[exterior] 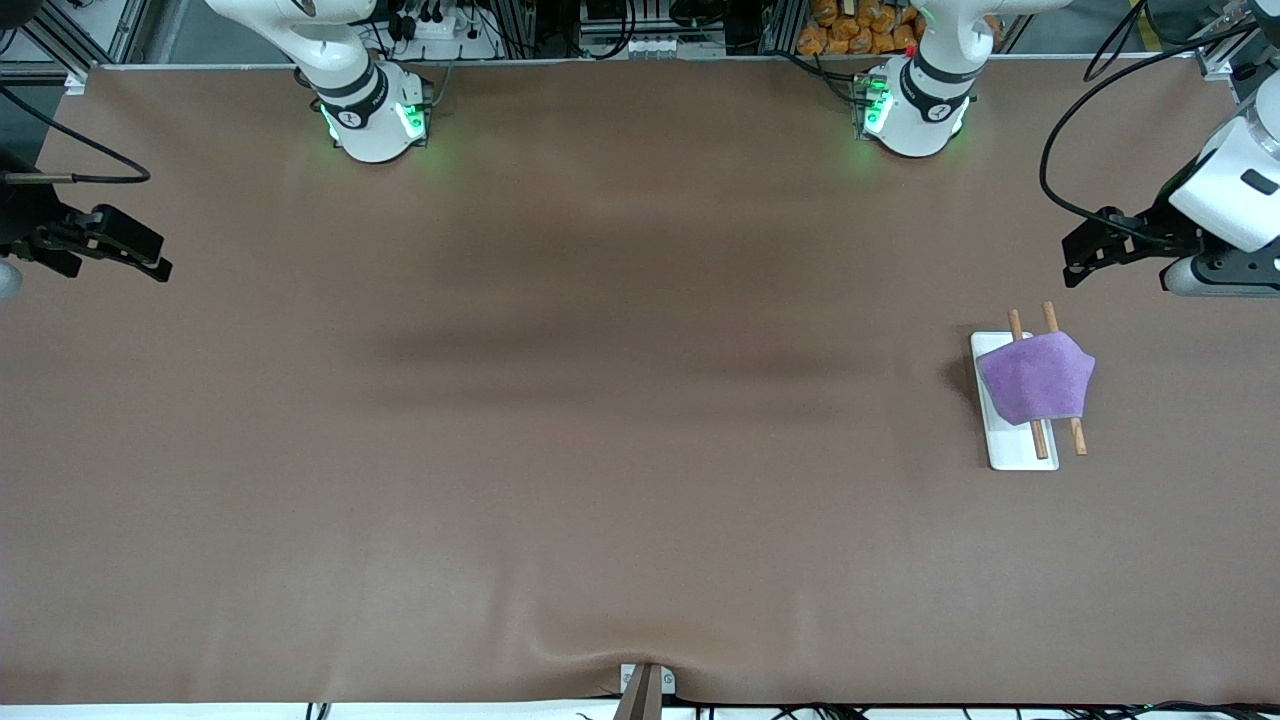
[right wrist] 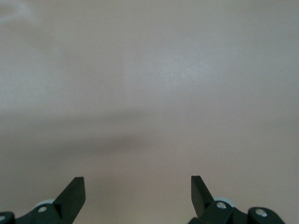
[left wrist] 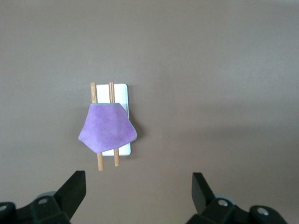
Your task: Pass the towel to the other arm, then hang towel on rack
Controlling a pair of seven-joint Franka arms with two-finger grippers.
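On rack (exterior: 1022,455), towel (exterior: 1035,378), left pincer (exterior: 1085,255) apart

The desk (exterior: 600,420) has a plain brown cover that fills almost all of the front view. At the edge of the desk nearest to the front camera, about in the middle, the cover makes a soft fold around a small grey bracket (exterior: 645,682). Above the desk's top edge, a pile of orange things (exterior: 860,25) lies toward the left arm's end, and black cables (exterior: 1090,110) hang there too. A white power strip (exterior: 440,25) sits above the same edge, toward the right arm's end.
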